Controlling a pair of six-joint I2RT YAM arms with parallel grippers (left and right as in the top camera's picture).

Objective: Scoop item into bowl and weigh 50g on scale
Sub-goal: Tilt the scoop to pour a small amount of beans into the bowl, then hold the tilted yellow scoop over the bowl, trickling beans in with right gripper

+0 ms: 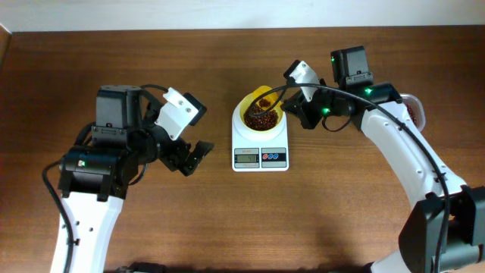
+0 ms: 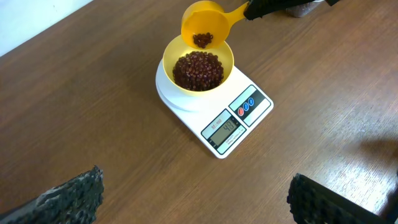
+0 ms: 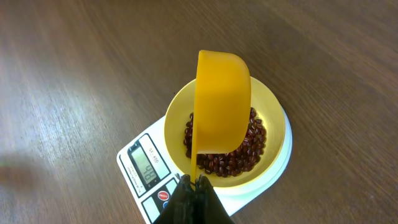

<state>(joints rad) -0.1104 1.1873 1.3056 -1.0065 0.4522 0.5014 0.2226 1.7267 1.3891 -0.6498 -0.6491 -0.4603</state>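
While the brown wood-grain table fills every view, two white-and-black robot arms sit on it, left arm and right arm, well apart.

Left gripper hovers over bare table to the left of the scale, jaws spread wide, nothing between them. In the left wrist view its black textured fingers sit at the two bottom corners, far apart.

Right gripper is clamped tight on the thin handle of the orange-yellow plastic scoop, reaching in from the right side of the scale.

Small white flat kitchen scale sits mid-table between the arms, with a grey display and red and blue buttons on the front edge. The digits are lit but too small to read for sure.

Small round pale yellow plastic bowl stands upright on the scale platform, about as wide as the platform.

The scoop is tipped steeply on its side above the bowl, its lower lip just over the bowl's rim. Cannot tell if it touches.

Small dark red-brown beans lie as a loose heap in the bowl, filling its bottom. A few more beans cling at the low edge inside the scoop.
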